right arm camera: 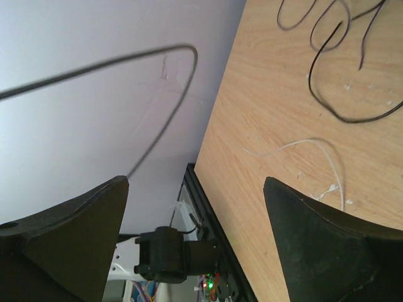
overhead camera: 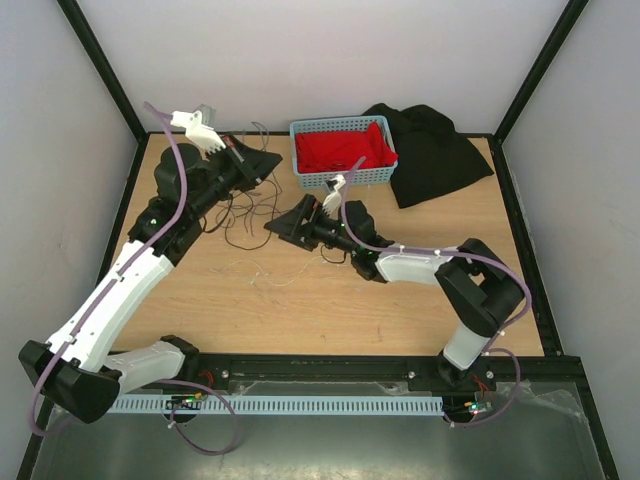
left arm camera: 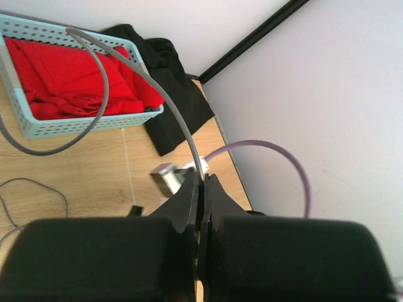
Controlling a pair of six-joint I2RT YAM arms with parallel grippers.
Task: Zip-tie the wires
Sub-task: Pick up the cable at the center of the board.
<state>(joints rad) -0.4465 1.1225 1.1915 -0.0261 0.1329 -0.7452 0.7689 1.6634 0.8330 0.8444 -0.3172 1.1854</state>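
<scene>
The wires [overhead camera: 237, 216] lie as a loose black tangle on the wood between my two grippers, with a few whitish strands [overhead camera: 262, 272] nearer the arms. My left gripper [overhead camera: 272, 163] is raised at the back left and shut on one thin grey strand [left arm camera: 165, 94], which arcs up out of its jaws [left arm camera: 204, 178] and loops round. My right gripper [overhead camera: 285, 222] hovers open just right of the tangle with nothing between its fingers [right arm camera: 195, 182]. Black loops [right arm camera: 327, 82], a whitish strand [right arm camera: 315, 146] and one lifted strand [right arm camera: 182, 69] show in its view. I cannot make out the zip tie.
A blue basket [overhead camera: 343, 181] holding red cloth stands at the back centre, and shows again in the left wrist view [left arm camera: 38, 129]. A black cloth [overhead camera: 432, 155] lies to its right. Black frame rails [overhead camera: 520, 240] edge the table, with white walls close behind.
</scene>
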